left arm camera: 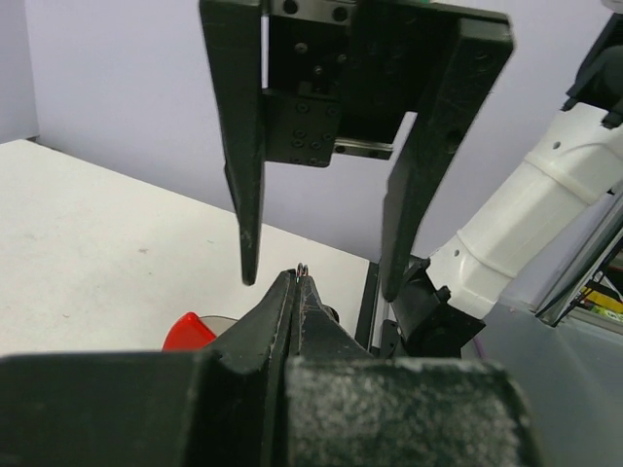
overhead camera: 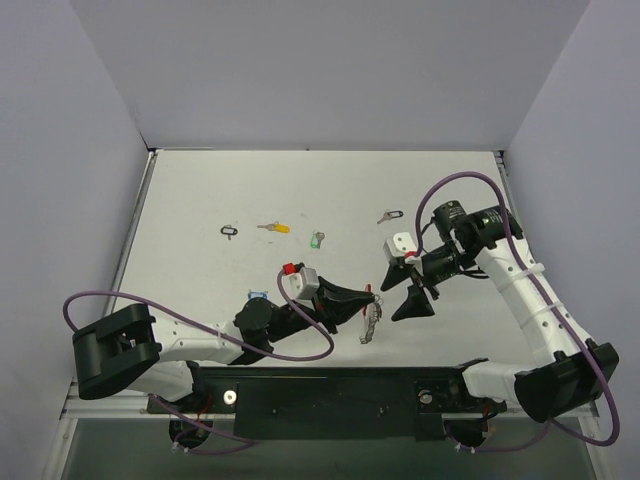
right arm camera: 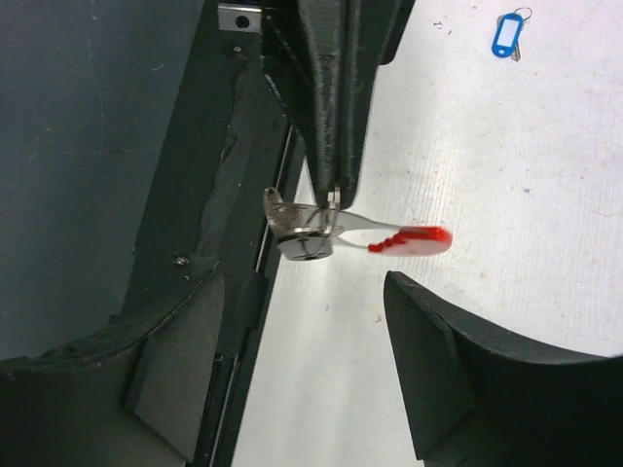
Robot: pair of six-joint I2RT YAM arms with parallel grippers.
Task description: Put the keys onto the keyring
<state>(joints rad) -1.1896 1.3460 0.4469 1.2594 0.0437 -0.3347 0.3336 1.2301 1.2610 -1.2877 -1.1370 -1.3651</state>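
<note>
I can read nothing in any of my three views: no writing, number, brand or sign. The keys (overhead camera: 274,228) lying out on the table are too small for me to tell whether they carry any lettering.

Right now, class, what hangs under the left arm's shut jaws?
A thin silver ring, pinched at their tips, carrying what looks like a key and the red band. The ring's top is hidden between the jaws.

White arm links (overhead camera: 525,290), black joints (overhead camera: 115,350), purple cables (overhead camera: 470,176); black hands (overhead camera: 374,296), tapered fingers (left arm camera: 245,165), screws (left arm camera: 302,144).
</note>
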